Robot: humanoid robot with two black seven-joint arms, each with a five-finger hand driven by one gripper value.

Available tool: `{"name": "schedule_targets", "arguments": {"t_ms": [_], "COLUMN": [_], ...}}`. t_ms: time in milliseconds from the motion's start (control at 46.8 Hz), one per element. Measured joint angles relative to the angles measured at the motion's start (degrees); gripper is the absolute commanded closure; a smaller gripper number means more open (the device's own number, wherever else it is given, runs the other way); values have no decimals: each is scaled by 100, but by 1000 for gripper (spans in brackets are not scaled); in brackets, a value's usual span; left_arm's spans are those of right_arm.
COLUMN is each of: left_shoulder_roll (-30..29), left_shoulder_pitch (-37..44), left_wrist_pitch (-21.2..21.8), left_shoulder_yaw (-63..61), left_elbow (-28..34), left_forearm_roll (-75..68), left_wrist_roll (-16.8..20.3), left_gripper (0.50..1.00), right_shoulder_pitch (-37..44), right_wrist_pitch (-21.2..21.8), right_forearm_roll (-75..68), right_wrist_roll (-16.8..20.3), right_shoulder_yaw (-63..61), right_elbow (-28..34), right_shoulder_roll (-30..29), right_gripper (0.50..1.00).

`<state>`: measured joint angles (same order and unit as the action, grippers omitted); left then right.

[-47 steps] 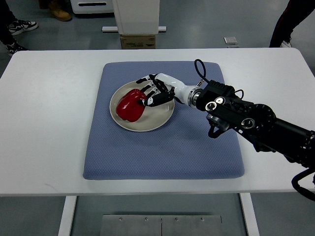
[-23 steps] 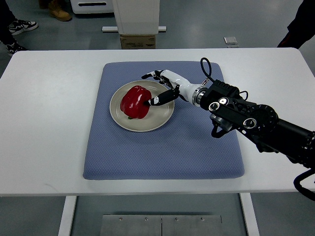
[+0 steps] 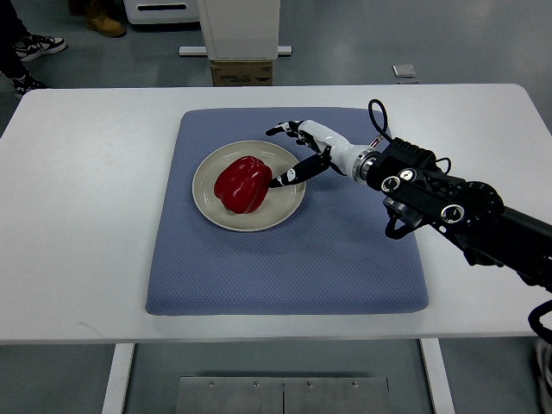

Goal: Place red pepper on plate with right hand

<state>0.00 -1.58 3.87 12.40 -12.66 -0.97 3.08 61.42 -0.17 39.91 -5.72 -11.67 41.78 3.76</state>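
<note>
One blue mat (image 3: 285, 259) on white table (image 3: 86, 216), one plate (image 3: 289, 207) on it, one red pepper (image 3: 242, 184) sitting on plate. Right hand (image 3: 302, 153) just beside pepper, fingers spread, holding nothing

right hand (image 3: 299, 153): white shell, black fingertips | wrist: silver ring | forearm: black housing (round silver screws) | cable: black loop

1. A robot test lab was indicated.
2. A white table (image 3: 86, 216) on a grey floor (image 3: 345, 52) was noted.
3. A white equipment base (image 3: 240, 26) and bystanders' shoes (image 3: 39, 43) were observed.
</note>
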Motion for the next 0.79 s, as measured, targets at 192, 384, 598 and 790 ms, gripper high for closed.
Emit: {"name": "schedule_targets", "arguments": {"t_ms": [192, 384, 598, 790], "left_shoulder_roll": [0, 0, 0, 0], "left_shoulder_pitch": [0, 0, 0, 0], "left_wrist_pitch": [0, 1, 0, 0], "left_shoulder_yaw": [1, 0, 0, 1], "left_elbow": [0, 0, 0, 0], "left_forearm_roll": [0, 0, 0, 0], "left_wrist_roll": [-1, 0, 0, 1], "left_gripper": [500, 500, 500, 500], "right_shoulder_pitch": [10, 20, -151, -624], "right_wrist_pitch": [20, 50, 30, -32], "right_forearm_roll": [-1, -108, -776, -1095], "right_wrist_roll": [-9, -9, 44, 51], "right_shoulder_yaw": [-8, -127, -561, -1486], "right_elbow": [1, 21, 24, 13], "right_shoulder_roll": [326, 637, 843, 871], "right_gripper": [500, 500, 500, 500]}}
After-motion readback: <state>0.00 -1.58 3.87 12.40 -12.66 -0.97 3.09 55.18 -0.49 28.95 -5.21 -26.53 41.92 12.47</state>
